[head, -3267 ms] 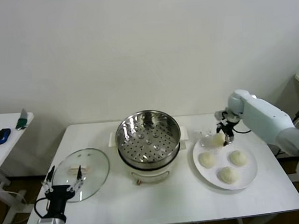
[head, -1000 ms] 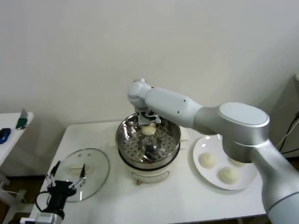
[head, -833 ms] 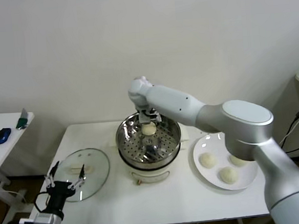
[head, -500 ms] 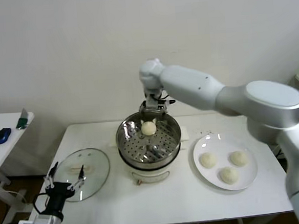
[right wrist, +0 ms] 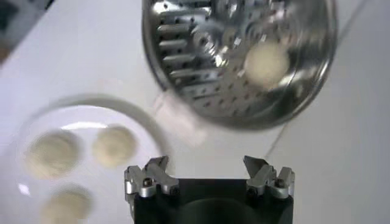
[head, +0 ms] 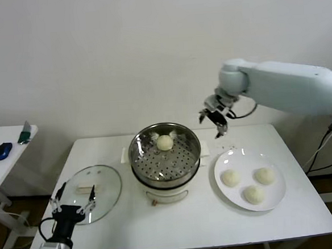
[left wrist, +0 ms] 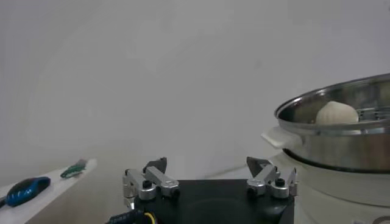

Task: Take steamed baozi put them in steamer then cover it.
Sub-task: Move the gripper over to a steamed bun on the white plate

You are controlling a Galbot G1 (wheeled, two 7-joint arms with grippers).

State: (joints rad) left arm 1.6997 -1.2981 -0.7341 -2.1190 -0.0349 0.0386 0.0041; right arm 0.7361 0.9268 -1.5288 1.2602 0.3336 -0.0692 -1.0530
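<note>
On the left, the left tool [head: 71, 210] hung low at the counter's [head: 179, 226] front corner beside the round clear glass lid with a white handle [head: 92, 188], jaws spread wide and empty, just as it had been a second before.

At the middle, the round shiny stainless-steel steamer basket on its white pot base [head: 165, 156] now held one small cream-white steamed bun [head: 165, 142], resting free on the perforated floor toward the far rim. A second earlier the right tool had been down inside the basket with that bun; since then it had let go and swung up and away. That made the first bun delivered, by my reading.

To the right, the right tool [head: 213, 118] hovered in the air between the basket and the flat white round plate [head: 277, 195], jaws fully apart, touching nothing. Three more buns [head: 230, 178] waited on the plate, so three transfers and the lid remained.
</note>
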